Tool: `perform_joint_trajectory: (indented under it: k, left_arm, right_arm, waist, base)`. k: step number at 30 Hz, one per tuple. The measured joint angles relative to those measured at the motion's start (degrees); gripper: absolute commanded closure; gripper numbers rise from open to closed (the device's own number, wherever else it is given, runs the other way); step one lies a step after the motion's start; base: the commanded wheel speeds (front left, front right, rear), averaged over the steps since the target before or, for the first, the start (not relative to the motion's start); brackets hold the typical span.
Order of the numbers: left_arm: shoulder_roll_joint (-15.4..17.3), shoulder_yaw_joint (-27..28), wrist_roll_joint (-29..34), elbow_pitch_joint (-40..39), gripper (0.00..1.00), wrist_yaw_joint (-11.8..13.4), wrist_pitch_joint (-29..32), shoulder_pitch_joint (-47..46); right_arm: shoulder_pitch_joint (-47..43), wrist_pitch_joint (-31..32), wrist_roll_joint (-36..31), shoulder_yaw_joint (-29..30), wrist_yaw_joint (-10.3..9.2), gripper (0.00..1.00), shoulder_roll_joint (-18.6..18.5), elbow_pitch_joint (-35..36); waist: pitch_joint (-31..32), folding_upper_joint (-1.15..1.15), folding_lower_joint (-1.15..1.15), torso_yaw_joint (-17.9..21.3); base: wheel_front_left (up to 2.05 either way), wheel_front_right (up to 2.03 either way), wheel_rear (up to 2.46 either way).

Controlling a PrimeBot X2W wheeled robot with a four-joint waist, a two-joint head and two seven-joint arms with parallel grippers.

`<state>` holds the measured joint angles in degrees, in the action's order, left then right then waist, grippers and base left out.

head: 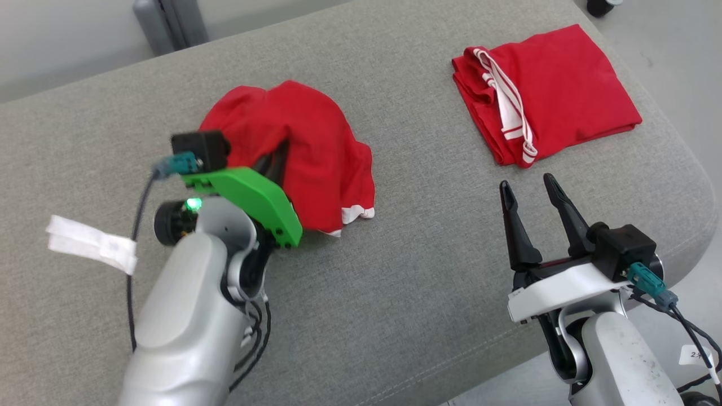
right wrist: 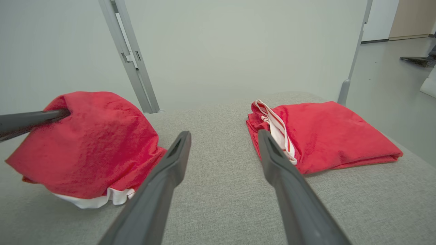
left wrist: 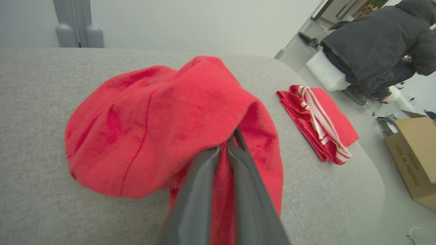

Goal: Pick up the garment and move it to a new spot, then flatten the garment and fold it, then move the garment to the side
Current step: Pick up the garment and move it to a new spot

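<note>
The right gripper [head: 525, 183] stood wide and empty over the grey cushion [head: 406, 270]. Beyond, the left gripper [head: 276, 160] pinched the crumpled red garment [head: 321, 141] at mid-cushion, its tips buried in the cloth. Farther right lay a folded red garment [head: 564, 84].

Wide grey fabric bench [head: 406, 293] out front, rounded at its right corner, the weave catching soft, even light. Behind it there's a plain pale wall [right wrist: 238, 47], with a slanted grey metal frame [right wrist: 131, 58] rising in front of it. Off the bench's right side, smooth grey floor [head: 671, 62]. Over there a cardboard box [left wrist: 412, 160] sits on the floor, and beyond it a person in a dark jacket [left wrist: 371, 44] bends over
</note>
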<state>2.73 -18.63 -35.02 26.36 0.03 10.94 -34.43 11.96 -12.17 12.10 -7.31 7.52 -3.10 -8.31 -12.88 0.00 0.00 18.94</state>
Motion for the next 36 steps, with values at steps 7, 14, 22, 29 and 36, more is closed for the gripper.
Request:
perform_joint_trajectory:
  k: [7, 14, 22, 29, 36]
  left_arm:
    - [0.0, -3.8, -1.38, 7.09, 0.0, 0.55, -8.73, 1.8]
    - [0.57, -2.04, -3.2, 4.23, 0.0, -0.85, -18.28, 6.43]
    - [4.52, 1.37, -2.21, -3.08, 0.0, -1.4, -25.18, 15.69]
    - [4.92, 9.59, 3.36, -12.96, 0.0, -2.9, -25.98, 25.54]
    - [3.55, 15.11, 10.33, -15.45, 0.0, -4.94, -25.98, 32.7]
  right_arm:
    - [0.04, -0.04, -0.26, 0.65, 0.0, 0.0, 0.13, -0.55]
    - [-1.26, 0.92, -1.54, 3.34, 0.0, 0.0, 0.1, 0.63]
    - [-3.77, 2.1, -2.26, 5.42, 0.0, 0.0, -0.32, 2.23]
    - [-6.37, 1.0, -2.48, 7.58, 0.0, 0.0, -1.24, 0.34]
    - [-7.34, -0.13, -2.49, 8.25, 0.0, 0.0, -1.8, -2.5]
  waist:
    - [-0.34, 0.0, 0.0, -1.17]
    - [1.58, 0.0, 0.0, -5.43]
    - [5.07, 0.0, 0.0, -10.79]
    - [8.15, 0.0, 0.0, -14.41]
    - [10.19, 0.0, 0.0, -16.65]
  base:
    - [0.0, 0.0, 0.0]
    - [0.0, 0.0, 0.0]
    - [0.0, 0.0, 0.0]
    - [0.0, 0.0, 0.0]
    - [0.0, 0.0, 0.0]
